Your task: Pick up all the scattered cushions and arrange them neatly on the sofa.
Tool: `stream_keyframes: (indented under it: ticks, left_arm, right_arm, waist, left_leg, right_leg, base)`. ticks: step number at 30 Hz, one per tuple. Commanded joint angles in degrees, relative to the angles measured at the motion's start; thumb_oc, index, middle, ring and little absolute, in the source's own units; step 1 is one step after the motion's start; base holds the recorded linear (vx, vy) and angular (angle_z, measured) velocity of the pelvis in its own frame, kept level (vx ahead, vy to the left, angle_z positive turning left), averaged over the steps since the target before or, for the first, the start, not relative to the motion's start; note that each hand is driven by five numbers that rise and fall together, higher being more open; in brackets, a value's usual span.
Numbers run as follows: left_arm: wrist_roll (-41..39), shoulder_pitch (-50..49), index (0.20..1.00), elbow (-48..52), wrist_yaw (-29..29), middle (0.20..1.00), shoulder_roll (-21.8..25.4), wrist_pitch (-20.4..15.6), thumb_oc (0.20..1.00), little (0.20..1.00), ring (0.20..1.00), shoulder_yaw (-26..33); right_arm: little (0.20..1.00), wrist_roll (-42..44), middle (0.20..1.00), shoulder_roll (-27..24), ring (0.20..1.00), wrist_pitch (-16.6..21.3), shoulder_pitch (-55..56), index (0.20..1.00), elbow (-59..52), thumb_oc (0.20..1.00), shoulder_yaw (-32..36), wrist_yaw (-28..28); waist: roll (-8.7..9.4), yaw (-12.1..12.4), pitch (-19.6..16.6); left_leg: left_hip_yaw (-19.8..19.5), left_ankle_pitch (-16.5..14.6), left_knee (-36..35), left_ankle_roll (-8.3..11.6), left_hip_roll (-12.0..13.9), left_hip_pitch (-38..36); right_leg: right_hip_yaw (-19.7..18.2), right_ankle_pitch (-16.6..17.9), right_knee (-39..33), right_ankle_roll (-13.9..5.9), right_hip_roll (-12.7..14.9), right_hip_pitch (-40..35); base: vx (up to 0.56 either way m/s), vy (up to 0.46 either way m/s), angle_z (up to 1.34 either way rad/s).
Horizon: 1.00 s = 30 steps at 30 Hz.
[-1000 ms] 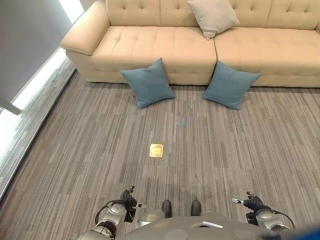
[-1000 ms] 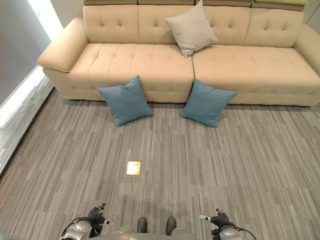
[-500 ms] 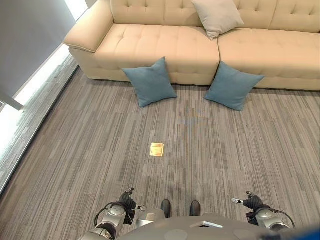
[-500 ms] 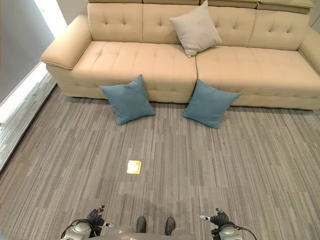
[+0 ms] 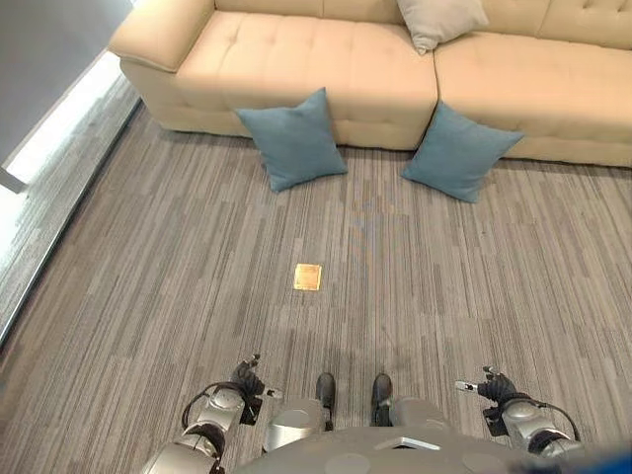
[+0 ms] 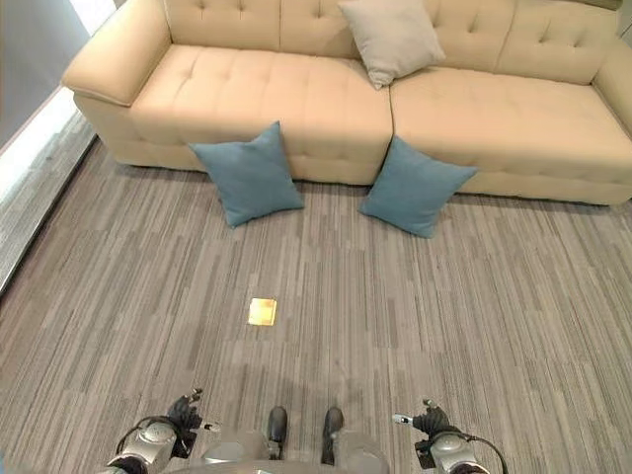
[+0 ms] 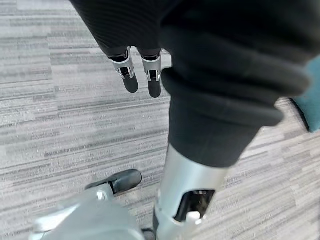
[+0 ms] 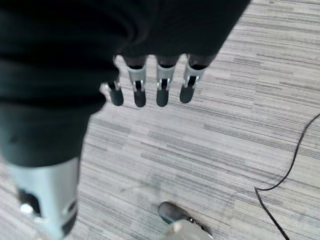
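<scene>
Two blue cushions lean against the front of the beige sofa (image 5: 296, 69) on the carpet: one (image 5: 292, 139) toward the left, the other (image 5: 457, 152) toward the right. A grey cushion (image 5: 441, 20) stands on the sofa seat against the backrest. My left hand (image 5: 246, 381) hangs low at my side near the bottom of the eye views, fingers (image 7: 131, 80) straight and holding nothing. My right hand (image 5: 491, 387) hangs at the other side, its fingers (image 8: 161, 92) straight and empty too. Both hands are far from the cushions.
A small brass floor plate (image 5: 307, 276) lies in the grey striped carpet between me and the cushions. A bright window strip and wall (image 5: 44, 128) run along the left. The sofa's left armrest (image 5: 158, 39) stands near that wall.
The whole picture has shifted: the sofa and cushions sit higher in view, so the camera has tilted down slightly. The cushions lie as before and both hands still hang at my sides.
</scene>
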<state>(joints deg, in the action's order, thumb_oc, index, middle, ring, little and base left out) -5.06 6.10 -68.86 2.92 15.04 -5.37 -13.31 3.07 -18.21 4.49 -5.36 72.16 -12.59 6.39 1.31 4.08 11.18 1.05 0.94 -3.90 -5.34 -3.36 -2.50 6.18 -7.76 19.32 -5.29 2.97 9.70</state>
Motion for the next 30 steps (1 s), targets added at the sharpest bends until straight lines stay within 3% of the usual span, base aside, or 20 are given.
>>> stream_keyframes:
  ticks: [1, 4, 7, 9, 10, 12, 14, 16, 19, 22, 23, 24, 27, 30]
  left_arm:
    - [-0.17, 1.64, 1.000, -2.45, 1.06, 1.000, -0.92, -1.12, 1.000, 1.000, 1.000, 0.59]
    - [0.07, 2.32, 1.000, -3.54, 1.26, 1.000, -1.30, -1.14, 1.000, 1.000, 1.000, 0.38]
    - [-0.59, 2.62, 1.000, -3.56, 1.19, 1.000, -2.71, -1.05, 1.000, 1.000, 1.000, -0.13]
    - [-0.49, 2.70, 1.000, -3.65, 1.43, 1.000, -3.56, -1.01, 1.000, 1.000, 1.000, -0.88]
    - [-0.49, 2.70, 1.000, -3.65, 1.43, 1.000, -3.56, -1.01, 1.000, 1.000, 1.000, -0.88]
    - [0.23, 2.48, 1.000, -3.19, 1.76, 1.000, -3.83, -0.88, 1.000, 1.000, 1.000, -1.66]
    - [0.42, 2.45, 1.000, -2.91, 1.96, 1.000, -3.60, -0.93, 1.000, 1.000, 1.000, -1.88]
    - [1.34, 0.40, 1.000, -3.39, 2.07, 1.000, -3.73, -0.73, 1.000, 1.000, 1.000, -1.89]
    - [3.10, -0.34, 1.000, -3.95, 2.17, 1.000, -4.00, -0.42, 1.000, 1.000, 1.000, -2.10]
    - [3.24, -0.42, 1.000, -3.57, 2.13, 1.000, -3.50, -0.11, 1.000, 1.000, 1.000, -1.82]
    - [2.95, 0.08, 1.000, -2.71, 2.38, 1.000, -2.90, -0.17, 1.000, 1.000, 1.000, -1.71]
    - [2.80, 0.20, 1.000, -2.44, 2.59, 1.000, -2.75, -0.29, 1.000, 1.000, 1.000, -1.80]
    - [2.81, 0.92, 1.000, -2.18, 2.63, 1.000, -2.89, -0.69, 1.000, 1.000, 1.000, -2.69]
    - [3.55, 1.67, 1.000, -2.68, 2.32, 1.000, -3.23, -0.89, 1.000, 1.000, 1.000, -3.37]
  right_arm:
    - [1.000, -0.95, 1.000, -1.69, 1.000, 0.65, -0.20, 1.000, -0.94, 1.000, -2.16, 0.20]
    - [1.000, -0.33, 1.000, -1.99, 1.000, 1.07, 0.97, 1.000, -0.62, 1.000, -1.59, 0.42]
    - [1.000, 1.11, 1.000, -2.13, 1.000, 1.60, 1.54, 1.000, -0.51, 1.000, -0.68, 0.83]
    - [1.000, 2.01, 1.000, -2.16, 1.000, 1.94, 1.89, 1.000, -0.42, 1.000, -0.43, 1.00]
    - [1.000, 2.01, 1.000, -2.16, 1.000, 1.95, 1.89, 1.000, -0.42, 1.000, -0.43, 1.00]
    - [1.000, 2.48, 1.000, -2.05, 1.000, 1.89, 2.70, 1.000, -0.36, 1.000, -0.43, 0.76]
    - [1.000, 2.52, 1.000, -2.03, 1.000, 1.74, 2.79, 1.000, -0.33, 1.000, -0.45, 0.93]
    - [1.000, 1.26, 1.000, 0.32, 1.000, 2.57, 0.96, 1.000, -1.77, 1.000, -2.41, 1.83]
    - [1.000, -0.03, 1.000, 1.15, 1.000, 2.07, 1.47, 1.000, -1.87, 1.000, -2.45, 1.80]
    - [1.000, -1.17, 1.000, 1.57, 1.000, 1.62, 1.36, 1.000, -2.45, 1.000, -2.79, 1.28]
    - [1.000, -2.21, 1.000, 1.45, 1.000, 1.38, 0.65, 1.000, -3.29, 1.000, -3.39, 1.10]
    - [1.000, -2.37, 1.000, 1.43, 1.000, 1.45, 0.30, 1.000, -3.62, 1.000, -3.42, 1.27]
    - [1.000, -3.09, 1.000, 1.06, 1.000, 1.41, -0.78, 1.000, -4.02, 1.000, -4.38, 1.82]
    - [1.000, -3.75, 1.000, 0.68, 1.000, 1.09, -0.81, 1.000, -3.75, 1.000, -4.79, 1.86]
  waist:
    - [0.77, -0.60, -1.25]
    - [1.80, -1.19, -1.92]
    - [2.36, -1.66, -1.15]
    - [2.68, -2.27, -0.50]
    - [2.68, -2.29, -0.51]
    - [2.43, -2.95, -0.80]
    - [2.86, -2.92, -0.97]
    - [2.50, -1.61, -2.10]
    - [2.78, -1.77, -3.37]
    - [2.26, -1.59, -3.66]
    - [1.00, -2.03, -2.51]
    - [0.59, -2.14, -2.17]
    - [0.03, -3.28, -1.72]
    - [0.68, -4.68, -1.52]
  left_leg:
    - [-10.32, -5.09, 4.46, 2.60, -1.64, 1.92]
    - [-13.39, -4.77, 4.60, 5.23, -1.57, 2.39]
    - [-13.77, -4.99, 9.20, 7.18, -1.30, 5.45]
    - [-10.41, -4.91, 12.45, 7.90, -1.13, 8.47]
    - [-10.42, -4.98, 12.58, 7.90, -1.14, 8.53]
    - [-3.10, -2.94, 9.55, 7.03, 0.82, 10.24]
    - [-0.23, -1.47, 10.17, 7.09, 0.64, 13.61]
    - [-0.62, -2.03, 7.78, 6.46, 0.52, 11.63]
    - [0.43, -2.98, 7.78, 5.68, 0.46, 10.14]
    - [0.57, -4.97, 7.33, 3.61, -0.02, 7.05]
    - [-0.28, -5.41, 6.82, 2.44, 0.36, 5.31]
    - [-0.71, -5.56, 6.35, 2.25, 0.51, 4.30]
    - [-2.39, -6.71, 3.92, 2.33, 0.05, -0.10]
    - [-4.79, -8.70, 3.53, 3.33, -0.53, -3.01]
  right_leg:
    - [-3.30, 5.52, -8.70, -2.73, -0.30, -2.78]
    - [-3.95, 4.30, -12.91, -0.49, -1.84, -5.37]
    - [-1.61, 4.47, -16.82, 0.94, -1.93, -8.21]
    - [0.75, 4.85, -19.21, 1.34, -1.09, -10.00]
    - [0.78, 4.85, -19.24, 1.33, -1.09, -10.01]
    - [3.23, 4.33, -20.83, 1.49, -1.04, -11.49]
    - [3.50, 4.29, -21.30, 1.34, -1.04, -11.80]
    - [3.45, 3.67, -21.25, 1.18, -1.48, -12.90]
    - [3.06, 2.87, -20.15, 0.44, -0.62, -13.62]
    - [1.27, 3.45, -8.86, -1.61, 0.67, -10.78]
    - [0.93, 7.29, 2.67, -3.90, 1.29, -4.74]
    - [1.84, 7.92, 4.21, -4.01, 1.89, -3.08]
    - [4.71, 6.95, -5.00, -2.07, 1.98, 0.75]
    - [2.02, 9.31, -14.08, -2.53, 1.34, 1.46]
  base:
    - [0.08, -0.143, 0.54]
    - [0.11, -0.242, 0.90]
    - [0.05, -0.250, 1.10]
    - [0.02, -0.131, 1.12]
    - [0.07, -0.046, 1.28]
    - [0.13, -0.017, 0.65]
    - [0.13, 0.008, 0.51]
    - [0.25, 0.062, -0.08]
    - [0.26, 0.146, -0.36]
    - [0.21, 0.199, -0.39]
    - [0.19, 0.195, -0.48]
    - [0.29, 0.151, -0.07]
    - [0.31, -0.028, 0.01]
    - [0.31, -0.141, 0.14]
